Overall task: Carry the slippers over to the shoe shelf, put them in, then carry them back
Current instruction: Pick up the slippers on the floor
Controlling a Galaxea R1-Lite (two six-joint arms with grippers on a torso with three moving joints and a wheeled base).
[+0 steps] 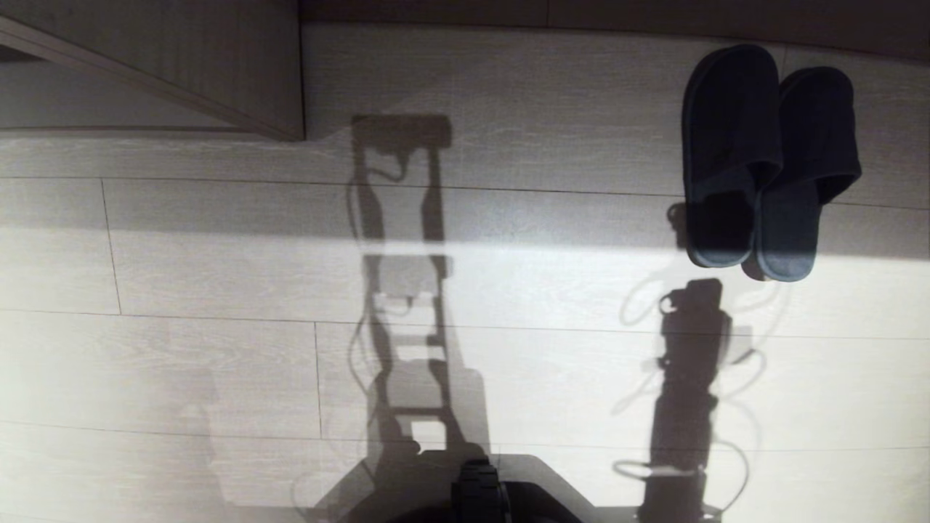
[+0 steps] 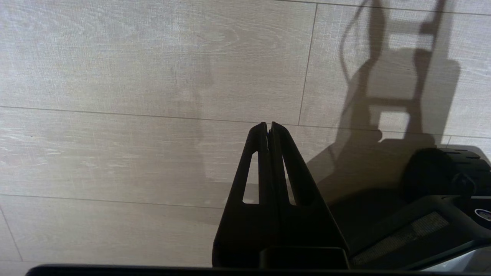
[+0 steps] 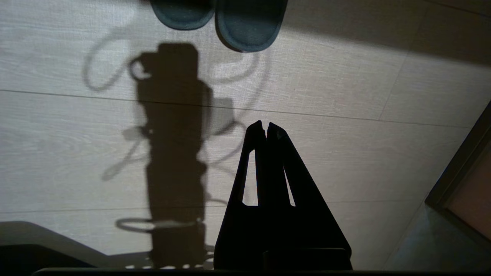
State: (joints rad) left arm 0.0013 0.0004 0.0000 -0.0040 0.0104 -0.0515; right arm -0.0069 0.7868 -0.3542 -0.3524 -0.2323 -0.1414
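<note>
The slippers (image 1: 770, 160) are a dark charcoal pair lying side by side on the pale plank floor at the far right, toes pointing away from me. In the right wrist view only their heels (image 3: 249, 23) show, some way ahead of my right gripper (image 3: 266, 124). That gripper hangs shut and empty above bare floor. My left gripper (image 2: 268, 124) is also shut and empty, over bare floor beside my base. Neither arm appears in the head view; only their shadows fall on the floor. The shoe shelf (image 1: 182, 58), of pale wood-grain board with a slanted panel, stands at the far left.
A dark baseboard (image 1: 581, 11) runs along the far wall behind the slippers. My black base (image 1: 479, 494) sits at the near edge, and it also shows in the left wrist view (image 2: 441, 180). A dark-framed panel (image 3: 460, 180) stands beside the right gripper.
</note>
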